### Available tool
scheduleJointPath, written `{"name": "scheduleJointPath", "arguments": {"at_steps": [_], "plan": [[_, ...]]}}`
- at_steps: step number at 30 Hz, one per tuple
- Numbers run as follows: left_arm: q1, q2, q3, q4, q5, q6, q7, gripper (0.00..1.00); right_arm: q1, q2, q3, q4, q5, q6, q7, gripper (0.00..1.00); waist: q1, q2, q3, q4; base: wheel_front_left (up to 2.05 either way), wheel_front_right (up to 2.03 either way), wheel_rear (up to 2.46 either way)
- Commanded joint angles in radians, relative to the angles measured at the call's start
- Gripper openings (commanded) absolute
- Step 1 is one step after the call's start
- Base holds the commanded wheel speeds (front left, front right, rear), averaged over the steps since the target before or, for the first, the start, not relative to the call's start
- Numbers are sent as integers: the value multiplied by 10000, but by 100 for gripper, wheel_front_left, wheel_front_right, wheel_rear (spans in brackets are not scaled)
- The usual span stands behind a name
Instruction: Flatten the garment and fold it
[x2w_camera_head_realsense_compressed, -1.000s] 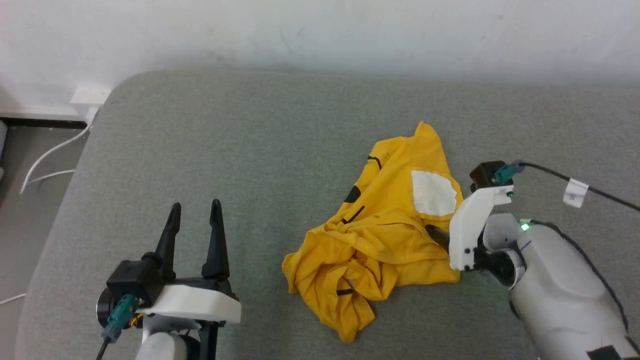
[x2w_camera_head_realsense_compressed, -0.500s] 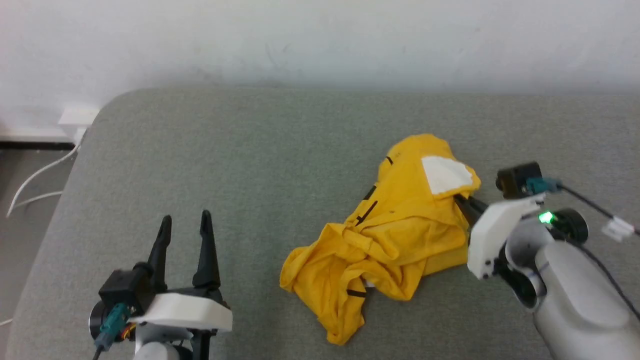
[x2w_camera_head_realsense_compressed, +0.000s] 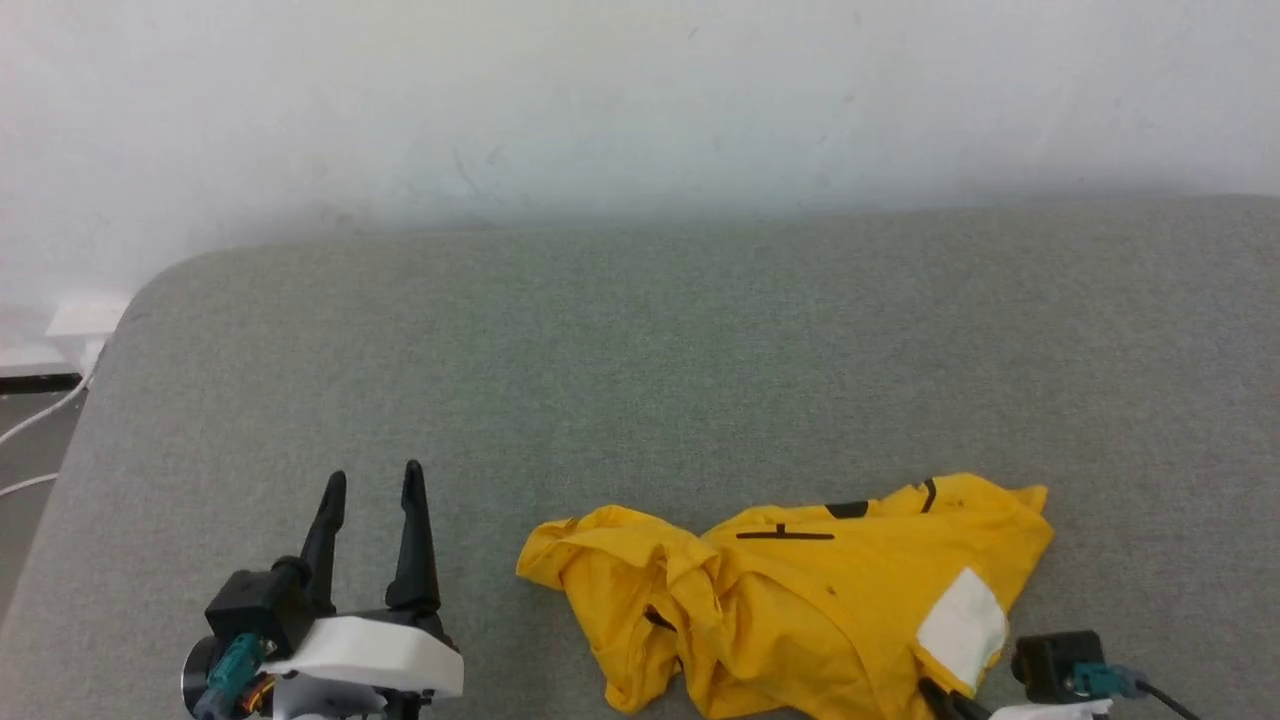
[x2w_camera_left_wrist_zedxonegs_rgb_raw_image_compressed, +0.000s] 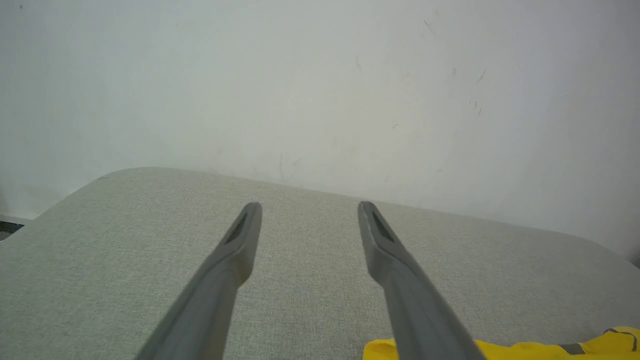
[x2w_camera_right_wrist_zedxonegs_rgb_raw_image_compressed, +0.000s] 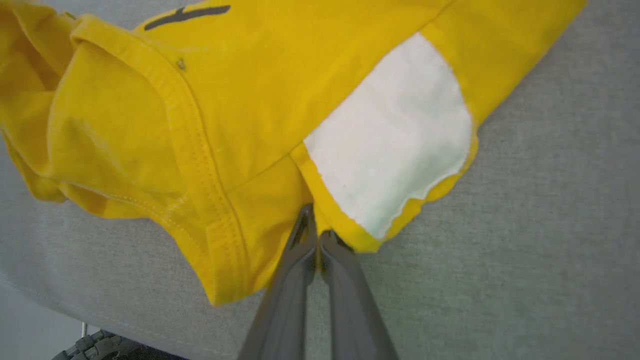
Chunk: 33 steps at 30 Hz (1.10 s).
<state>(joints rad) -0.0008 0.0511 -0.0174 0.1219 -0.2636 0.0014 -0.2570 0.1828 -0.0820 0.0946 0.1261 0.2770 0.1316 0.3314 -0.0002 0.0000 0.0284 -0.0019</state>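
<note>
The yellow T-shirt (x2w_camera_head_realsense_compressed: 800, 600) lies crumpled on the grey cushion (x2w_camera_head_realsense_compressed: 640, 350). The right end effector (x2w_camera_right_wrist_zedxonegs_rgb_raw_image_compressed: 314, 222) is clamped on the shirt's edge, just beside the white patch (x2w_camera_right_wrist_zedxonegs_rgb_raw_image_compressed: 395, 135). The left end effector (x2w_camera_head_realsense_compressed: 372, 485), fingers apart, hovers well to the shirt's left.

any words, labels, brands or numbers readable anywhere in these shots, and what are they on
None: no readable text in any view.
The garment carries only printed shapes, black bars and a white patch, with no letters or numbers.
The grey cushion and the wall bear no writing.
</note>
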Motion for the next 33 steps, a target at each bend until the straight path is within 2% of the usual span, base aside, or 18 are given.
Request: {"name": "scheduleJointPath", "arguments": {"at_steps": [1, 2, 8, 12, 16, 20, 25, 26, 27, 30, 33], "plan": [[136, -8, 36, 103, 31, -53, -47, 100, 186, 103, -186, -342, -96, -9, -109, 53, 2, 0, -93, -84, 0, 0, 0], [152, -8, 36, 149, 26, -58, -47, 100, 299, 155, -303, -498, -141, -9, -242, 100, 2, 0, -126, -94, 0, 0, 0], [261, -8, 14, 334, -8, -64, -47, 100, 601, 297, -1264, -1126, 8, -9, -1299, 100, 2, 0, -333, -71, 0, 0, 0], [260, -8, -3, 362, -45, -49, -47, 100, 105, 310, -2224, -631, 467, -9, -1242, 100, 2, 0, -377, -51, 0, 0, 0], [171, -8, -53, 341, -79, -45, -47, 100, -1213, -93, -2623, 960, 922, -9, -480, 100, 2, 0, -277, -20, 0, 0, 0], [-14, -8, -216, 285, -101, -57, -47, 100, -2402, -588, -2111, 2601, 1305, -9, 549, 100, 2, 0, -76, 182, 0, 0, 0], [-144, -8, -334, 261, -199, -10, -47, 100, -3255, -767, -1555, 4324, 1704, -9, 2095, 100, 2, 0, 74, 446, 0, 0, 0], [-153, -8, -359, 255, -219, 3, -47, 100, -3361, -803, -1512, 4604, 1663, -9, 2377, 90, 2, 0, 95, 488, 0, 0, 0], [-155, -8, -378, 246, -238, 18, -47, 100, -3470, -767, -1539, 4811, 1717, -9, 2543, 0, 2, 0, 107, 515, 0, 0, 0], [-154, -8, -398, 229, -260, 49, -47, 100, -3642, -720, -1514, 5039, 1815, -9, 2777, 0, 2, 0, 128, 550, 0, 0, 0], [-169, -8, -363, 236, -263, 68, -47, 100, -4003, -976, -1667, 4686, 1362, -9, 1656, 0, 2, 0, 133, 549, 0, 0, 0]]}}
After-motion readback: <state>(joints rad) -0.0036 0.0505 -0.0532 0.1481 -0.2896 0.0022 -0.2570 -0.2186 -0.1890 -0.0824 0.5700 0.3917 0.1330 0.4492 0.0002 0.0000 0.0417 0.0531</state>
